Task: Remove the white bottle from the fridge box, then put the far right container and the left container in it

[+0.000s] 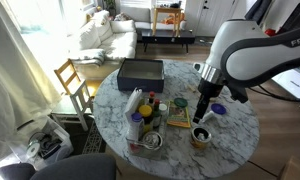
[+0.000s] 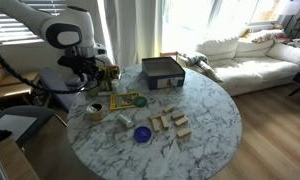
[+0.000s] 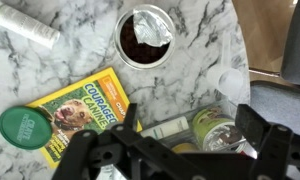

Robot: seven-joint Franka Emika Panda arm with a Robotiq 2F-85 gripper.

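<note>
Claw (image 3: pixel 188 118) spread wide and empty, I hover just short of the far right container (image 3: pixel 143 38), apart from the fridge box (image 1: pixel 132 123), and its seemingly peeled foil, blurry from here, could snag a finger and tip it if I close off-centre.

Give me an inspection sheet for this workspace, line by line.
Surface: round marble table, crowded.
Job's things: fridge box at the table edge, bottles standing in it; white bottle lying on the marble; round tin open, dark inside, on the table.
Clutter: yellow magazine, green lid, purple disc, wooden blocks, dark grey box.
Grippers: the gripper is open, above the table near the tin, holding nothing.
Cables: nothing seen on the table.
Surroundings: white sofa, wooden chair.
</note>
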